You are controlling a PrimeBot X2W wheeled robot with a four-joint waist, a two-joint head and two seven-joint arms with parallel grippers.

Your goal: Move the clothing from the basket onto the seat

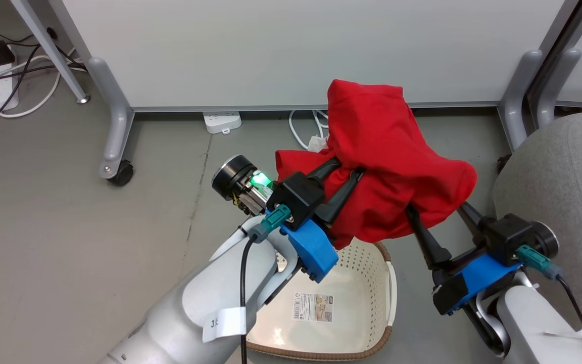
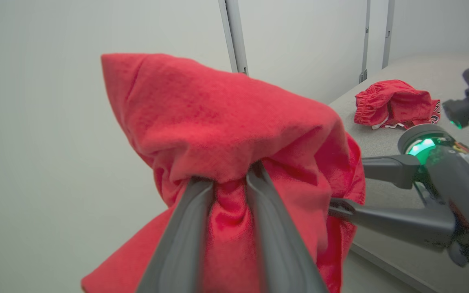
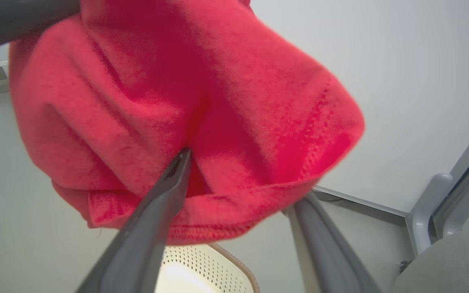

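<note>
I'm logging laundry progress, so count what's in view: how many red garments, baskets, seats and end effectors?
Red garments: 2 (held garment, second garment)
Basket: 1
Seat: 1
End effectors: 2 (left end effector, right end effector)
Total: 6

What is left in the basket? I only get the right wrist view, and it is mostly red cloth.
Observer: In the head view, the part of the basket in sight holds just a paper label.
Operator: Is the other arm helping?
Observer: Yes. The left wrist view has the left jaws pinched shut on the clothing.
Operator: Anything on the seat yet?
Observer: A second red garment lies crumpled on the seat.
</note>
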